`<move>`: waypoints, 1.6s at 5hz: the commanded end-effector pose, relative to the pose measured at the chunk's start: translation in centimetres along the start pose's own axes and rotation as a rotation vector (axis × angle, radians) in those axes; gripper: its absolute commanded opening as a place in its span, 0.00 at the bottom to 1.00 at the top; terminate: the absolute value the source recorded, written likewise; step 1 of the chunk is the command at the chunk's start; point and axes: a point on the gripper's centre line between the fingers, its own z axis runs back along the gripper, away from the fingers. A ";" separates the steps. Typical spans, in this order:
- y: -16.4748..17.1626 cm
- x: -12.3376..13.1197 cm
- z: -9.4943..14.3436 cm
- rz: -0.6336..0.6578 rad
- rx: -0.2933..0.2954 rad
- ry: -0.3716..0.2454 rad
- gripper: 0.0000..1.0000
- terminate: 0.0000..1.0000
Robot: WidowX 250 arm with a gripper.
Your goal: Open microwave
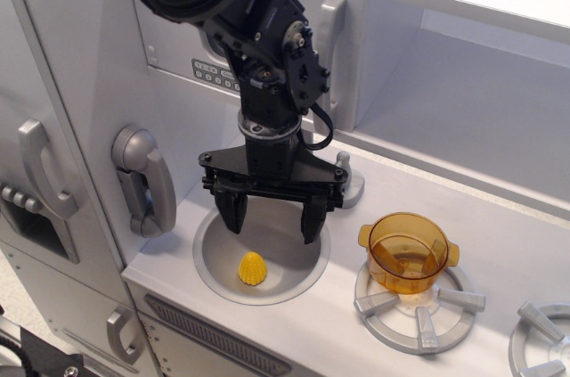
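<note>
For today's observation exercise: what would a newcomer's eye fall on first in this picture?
The black gripper hangs open above the round sink, where a small yellow toy lies. To the right, an orange pot sits on a burner. Behind the arm, the microwave looks shut.

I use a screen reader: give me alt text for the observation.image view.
A black robot gripper hangs open above a toy kitchen's round sink holding a small yellow object. The microwave behind the arm looks shut; an orange pot sits on a burner.

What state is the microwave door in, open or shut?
Shut. The microwave door sits flush with the cabinet front, its silver handle untouched; the open tool hangs over the sink.
</note>
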 end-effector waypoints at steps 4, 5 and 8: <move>-1.5 4.0 9.8 0.021 -0.161 -0.074 1.00 0.00; -2.1 4.9 11.1 0.013 -0.176 -0.117 1.00 0.00; -3.3 8.1 10.3 -0.031 -0.110 -0.258 1.00 0.00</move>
